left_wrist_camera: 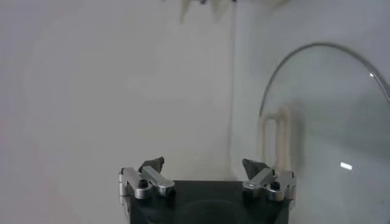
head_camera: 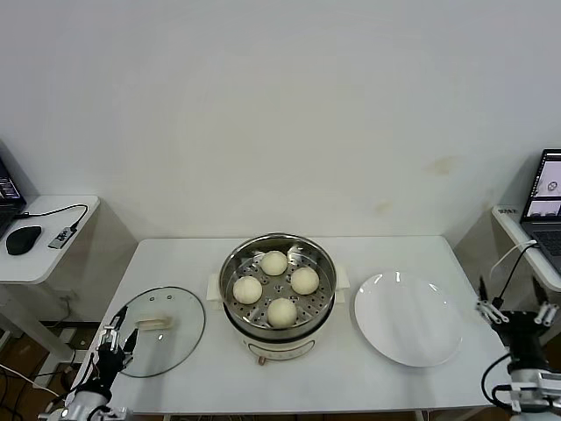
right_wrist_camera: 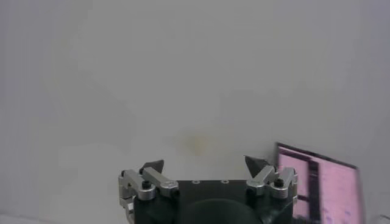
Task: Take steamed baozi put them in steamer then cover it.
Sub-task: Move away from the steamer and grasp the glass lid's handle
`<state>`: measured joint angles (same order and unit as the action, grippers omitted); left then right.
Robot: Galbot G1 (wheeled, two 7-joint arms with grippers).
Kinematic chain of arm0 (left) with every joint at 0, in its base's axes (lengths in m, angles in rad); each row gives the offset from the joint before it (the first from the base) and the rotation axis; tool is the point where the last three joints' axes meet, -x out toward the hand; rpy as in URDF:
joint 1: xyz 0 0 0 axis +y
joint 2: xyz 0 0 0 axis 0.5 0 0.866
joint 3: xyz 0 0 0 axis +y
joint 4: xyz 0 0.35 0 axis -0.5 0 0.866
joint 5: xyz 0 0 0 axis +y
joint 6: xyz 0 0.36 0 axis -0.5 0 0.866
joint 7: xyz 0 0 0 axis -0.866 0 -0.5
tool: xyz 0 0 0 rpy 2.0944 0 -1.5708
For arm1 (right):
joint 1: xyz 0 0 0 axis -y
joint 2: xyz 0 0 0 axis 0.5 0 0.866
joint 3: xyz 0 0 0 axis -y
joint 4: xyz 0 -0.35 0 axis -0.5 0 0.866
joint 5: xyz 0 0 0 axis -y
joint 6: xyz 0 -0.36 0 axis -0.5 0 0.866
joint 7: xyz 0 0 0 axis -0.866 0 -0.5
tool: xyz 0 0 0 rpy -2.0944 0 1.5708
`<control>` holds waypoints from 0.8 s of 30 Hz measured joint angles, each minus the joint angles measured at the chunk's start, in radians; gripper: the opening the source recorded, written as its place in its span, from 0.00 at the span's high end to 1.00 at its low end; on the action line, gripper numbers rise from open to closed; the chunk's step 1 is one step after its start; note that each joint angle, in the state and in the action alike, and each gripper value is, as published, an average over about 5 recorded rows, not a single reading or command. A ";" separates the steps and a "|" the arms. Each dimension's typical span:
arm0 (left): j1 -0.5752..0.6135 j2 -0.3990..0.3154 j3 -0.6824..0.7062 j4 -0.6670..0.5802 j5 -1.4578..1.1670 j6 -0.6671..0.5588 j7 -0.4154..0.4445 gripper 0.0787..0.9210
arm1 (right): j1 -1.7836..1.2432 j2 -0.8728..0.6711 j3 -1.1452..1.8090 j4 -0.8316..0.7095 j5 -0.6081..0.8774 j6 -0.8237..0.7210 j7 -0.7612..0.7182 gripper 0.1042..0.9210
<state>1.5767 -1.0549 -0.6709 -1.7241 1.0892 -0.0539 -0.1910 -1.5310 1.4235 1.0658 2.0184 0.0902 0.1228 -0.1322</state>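
Table (head_camera: 175, 263): white top, carrying the steamer, the lid and a plate in a row.
Steamer (head_camera: 279, 289): steel pot on a cream base, at the table's middle; uncovered.
Buns (head_camera: 279, 288): four, all lying on the perforated tray inside the steamer, one each toward the back, left, right and front, apart from one another.
Lid (head_camera: 160, 331): clear glass with a metal rim, lying flat on the table just left of the steamer, cream bar handle up; in the left wrist view it shows as a curved rim with the handle (left_wrist_camera: 275, 137) ahead of the gripper.
Plate (head_camera: 408, 318): white, flat, bare, to the right of the steamer.
Left gripper (head_camera: 115, 338): well above the table's front left corner, just beside the lid's near edge, jaws spread wide, holding nothing.
Right gripper (head_camera: 514, 313): off the table's right edge, beyond the plate, jaws spread wide, holding nothing.
Laptop (head_camera: 545, 202): on a side desk at far right, screen lit.
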 measured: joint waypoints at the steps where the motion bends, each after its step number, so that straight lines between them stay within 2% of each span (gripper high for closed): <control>1: -0.013 0.003 0.009 0.011 0.007 0.001 0.003 0.12 | -0.003 0.004 0.006 -0.001 -0.001 0.001 0.002 0.12; 24: -0.206 0.028 0.133 0.168 0.062 0.013 0.044 0.12 | -0.028 0.036 0.046 -0.018 -0.027 0.011 0.013 0.12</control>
<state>1.3709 -1.0264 -0.5376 -1.5557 1.1511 -0.0405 -0.1465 -1.5593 1.4592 1.1113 2.0003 0.0636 0.1340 -0.1197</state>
